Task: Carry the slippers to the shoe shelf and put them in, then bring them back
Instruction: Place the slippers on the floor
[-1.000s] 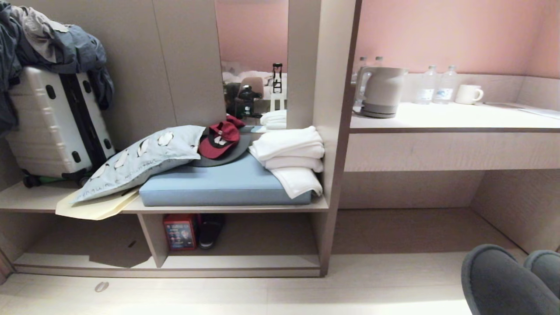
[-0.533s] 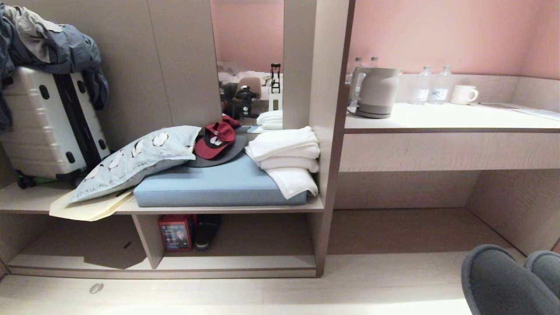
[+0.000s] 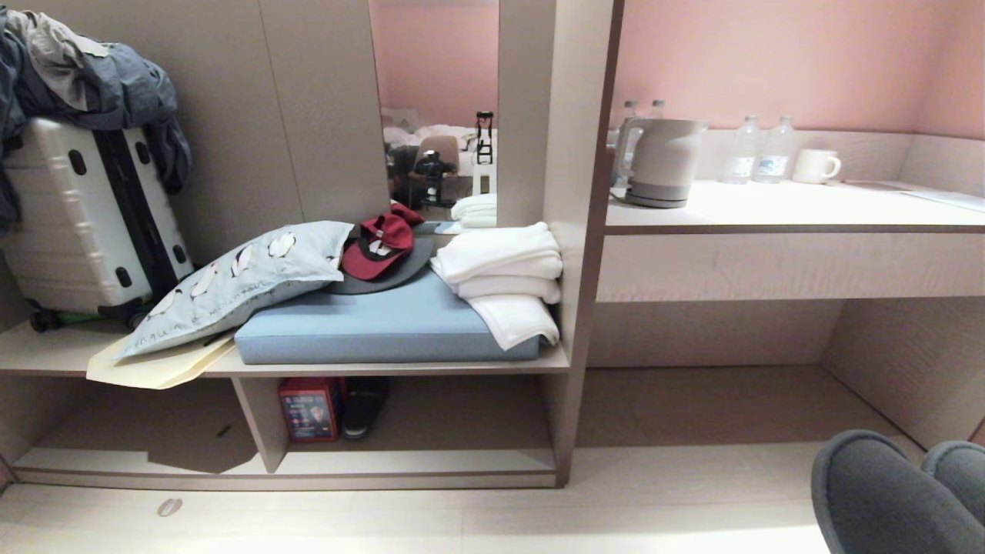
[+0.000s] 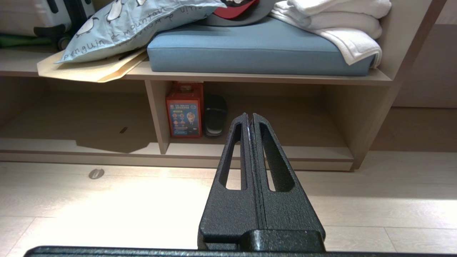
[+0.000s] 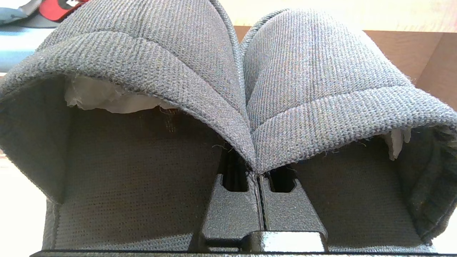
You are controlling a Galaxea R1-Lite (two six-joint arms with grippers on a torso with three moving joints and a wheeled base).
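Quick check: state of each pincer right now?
Left pincer: closed, holding nothing.
Right pincer: closed on the slippers, pinching their inner edges together.

My slippers (image 3: 900,492) are dark grey knit fabric with rounded closed toes, side by side and touching, toes pointing away, at the near right. My shoe shelf (image 3: 415,462) is a low pale wood-grain cubby with a raised bottom plank, far left.
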